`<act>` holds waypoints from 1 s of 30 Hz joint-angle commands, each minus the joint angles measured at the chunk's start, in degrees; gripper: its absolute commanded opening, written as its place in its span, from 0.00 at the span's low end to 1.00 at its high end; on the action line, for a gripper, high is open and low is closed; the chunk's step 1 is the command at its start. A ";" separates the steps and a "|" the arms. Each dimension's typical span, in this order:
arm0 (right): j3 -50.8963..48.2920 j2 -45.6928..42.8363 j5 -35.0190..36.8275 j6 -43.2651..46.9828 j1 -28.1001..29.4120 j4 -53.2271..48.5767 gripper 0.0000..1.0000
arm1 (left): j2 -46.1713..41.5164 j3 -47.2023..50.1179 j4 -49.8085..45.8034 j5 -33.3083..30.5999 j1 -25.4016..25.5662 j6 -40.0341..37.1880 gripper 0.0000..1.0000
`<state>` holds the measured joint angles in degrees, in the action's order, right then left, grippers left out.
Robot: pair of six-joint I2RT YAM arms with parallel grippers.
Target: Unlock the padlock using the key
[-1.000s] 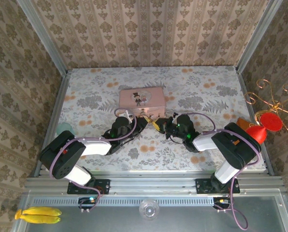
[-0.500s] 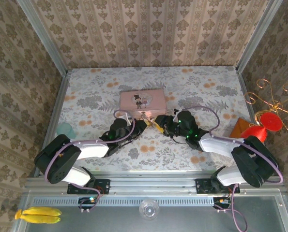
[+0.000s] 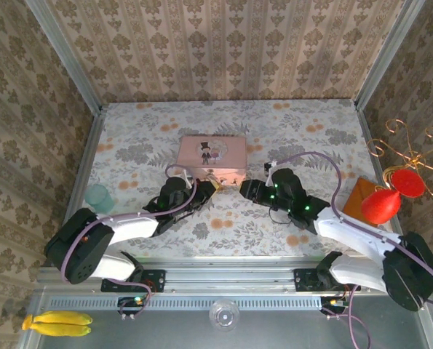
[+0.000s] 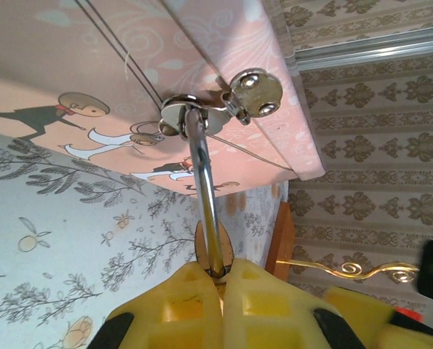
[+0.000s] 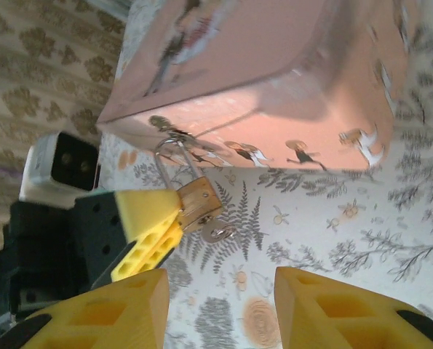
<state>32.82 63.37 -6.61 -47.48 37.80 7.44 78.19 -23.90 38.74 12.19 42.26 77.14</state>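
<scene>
The brass padlock point(image 5: 196, 202), left of centre in the right wrist view, is being pinched by the left gripper point(image 4: 220, 280), its thin steel shackle point(image 4: 201, 160) looped through the clasp point(image 4: 254, 91) of the glossy pink tin point(image 5: 274, 65). The right gripper point(image 5: 222, 282) is being held spread, empty. The small silvery key point(image 5: 217, 233) seems seated under the padlock. It is best being pinched squarely by its rounded head and turned gently.

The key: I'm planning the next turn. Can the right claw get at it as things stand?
Probably yes. The right claw is open and faces the key, which sticks out of the padlock held by the left claw, with nothing between them.
</scene>
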 commanded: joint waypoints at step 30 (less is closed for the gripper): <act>-3.62 15.97 11.35 46.18 13.51 23.53 0.37 | -6.12 -2.30 -7.45 -1.11 1.14 -3.53 0.00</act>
<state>29.58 78.52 3.49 -4.71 50.70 25.82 74.50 -23.92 28.53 11.53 42.76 75.37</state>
